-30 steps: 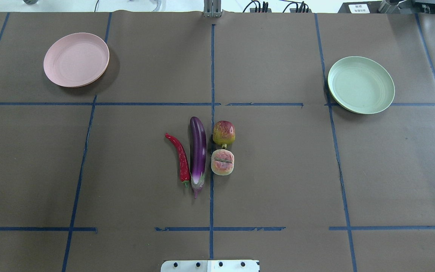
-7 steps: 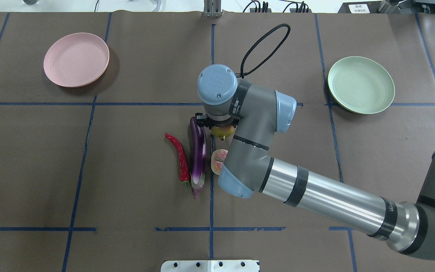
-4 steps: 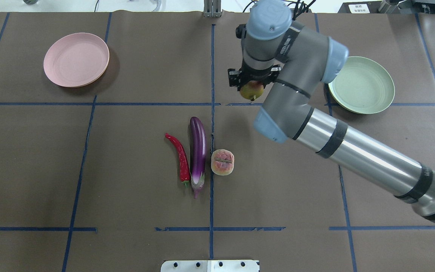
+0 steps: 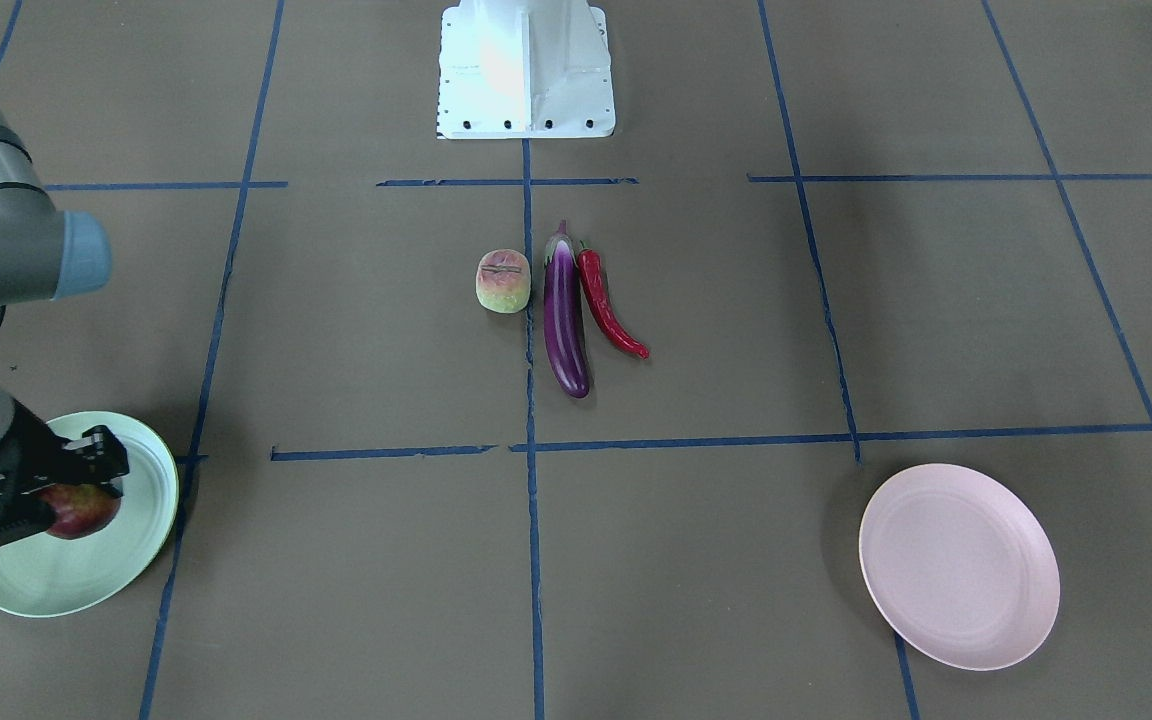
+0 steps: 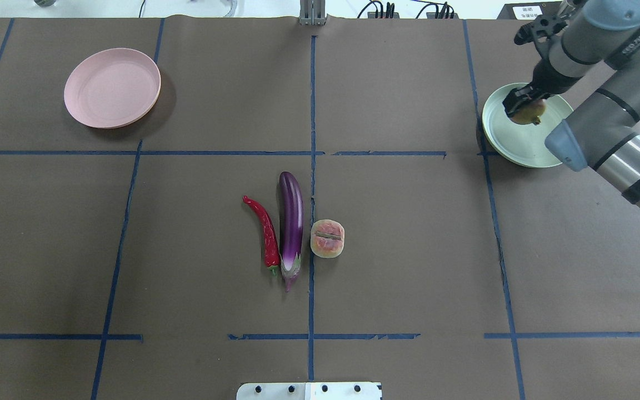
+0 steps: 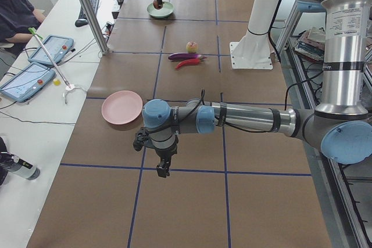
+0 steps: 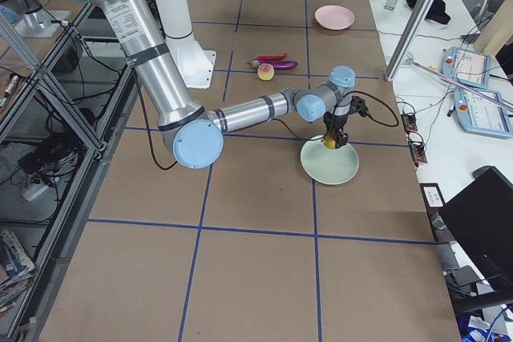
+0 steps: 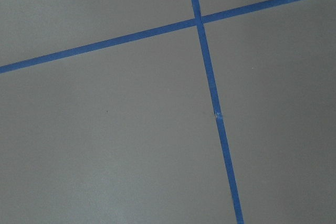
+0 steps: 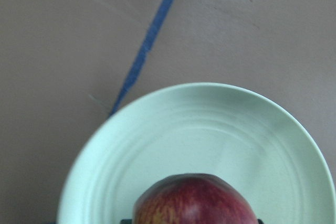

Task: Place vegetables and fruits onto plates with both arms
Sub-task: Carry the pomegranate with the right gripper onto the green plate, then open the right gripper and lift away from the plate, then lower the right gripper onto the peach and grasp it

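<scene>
My right gripper (image 5: pixel 524 107) is shut on the round dark-red pomegranate (image 5: pixel 528 114) and holds it over the pale green plate (image 5: pixel 520 145). The front view shows the same gripper (image 4: pixel 48 502), pomegranate (image 4: pixel 86 511) and plate (image 4: pixel 66 582). The right wrist view shows the pomegranate (image 9: pixel 197 203) low over the plate (image 9: pixel 199 129). The purple eggplant (image 5: pixel 291 222), red chili (image 5: pixel 264 228) and pink-green peach (image 5: pixel 327 239) lie together mid-table. The pink plate (image 5: pixel 111 88) is bare. My left gripper (image 6: pixel 163 169) hangs over bare table, and it is open.
The white base block (image 5: pixel 309 390) sits at the near table edge. Blue tape lines grid the brown table cover. A metal post (image 5: pixel 313 11) stands at the far edge. A person and tablets (image 6: pixel 35 65) are at a side desk.
My right arm took hold of the pomegranate beside the eggplant, lifted it and carried it right to above the green plate. The other three items have not moved.
</scene>
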